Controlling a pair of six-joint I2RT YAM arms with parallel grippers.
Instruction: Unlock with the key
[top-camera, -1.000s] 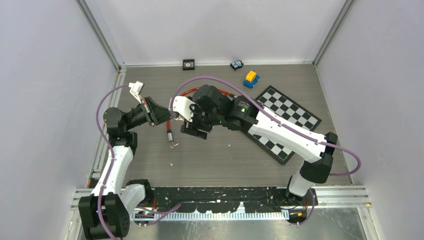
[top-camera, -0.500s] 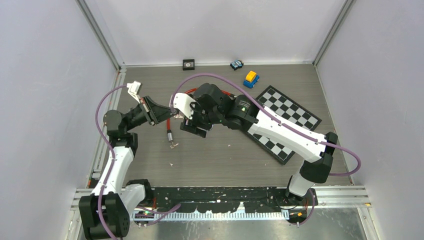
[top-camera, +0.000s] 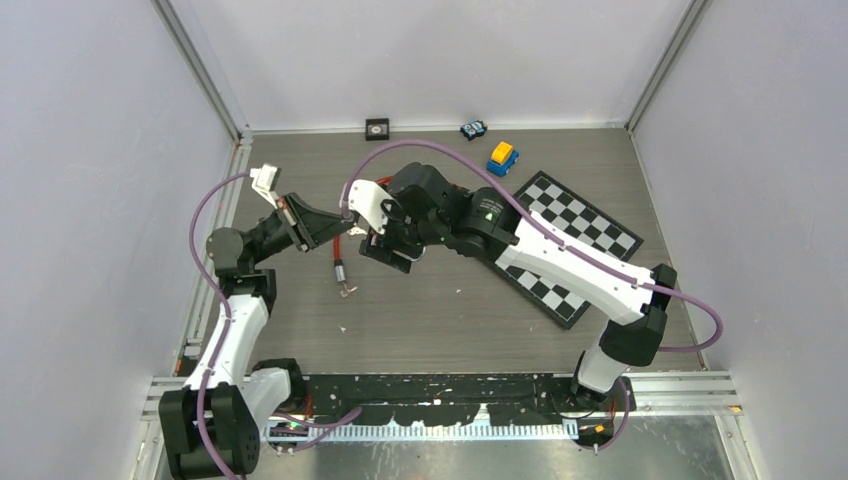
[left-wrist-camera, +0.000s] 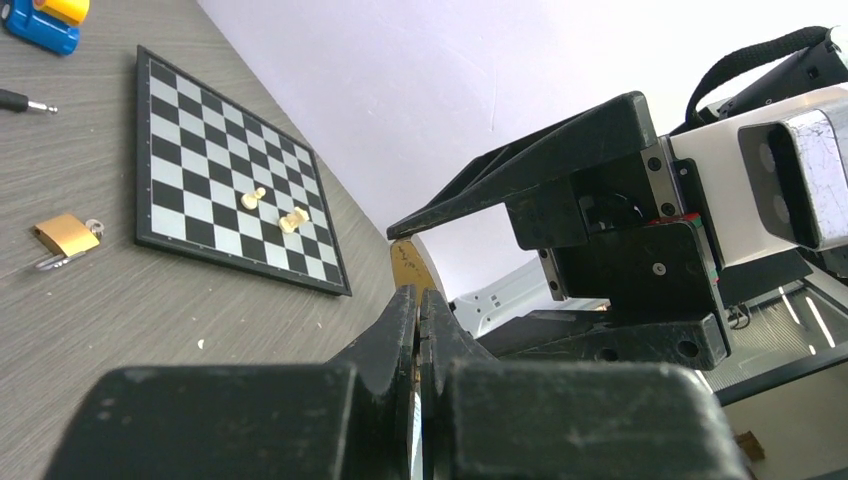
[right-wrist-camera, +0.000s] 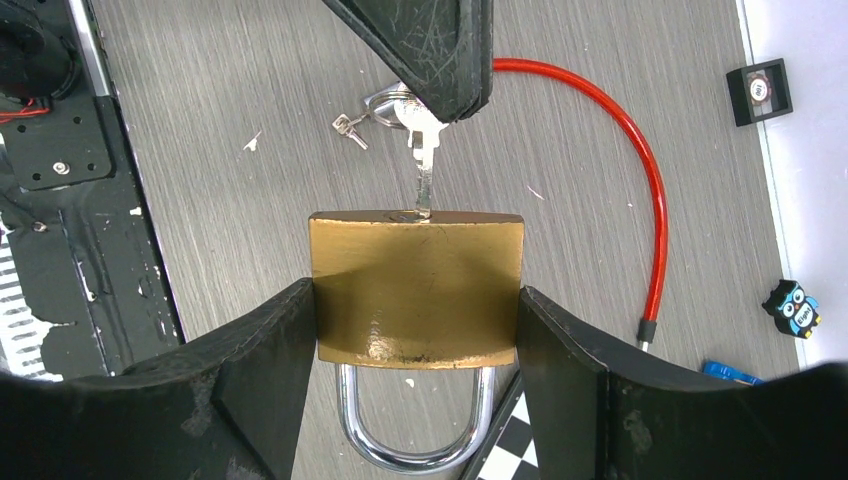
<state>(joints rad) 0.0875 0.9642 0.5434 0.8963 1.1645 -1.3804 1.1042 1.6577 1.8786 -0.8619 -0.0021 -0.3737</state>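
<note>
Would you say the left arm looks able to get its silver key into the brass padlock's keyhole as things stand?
Probably yes: the left gripper pinches the silver key, its tip at the keyhole of the brass padlock clamped in the right gripper, with nothing between.

You're looking at a grey wood-grain desk (top-camera: 450, 320) enclosed by plain pale walls (top-camera: 430, 60) and aluminium corner posts (top-camera: 198, 65).
</note>
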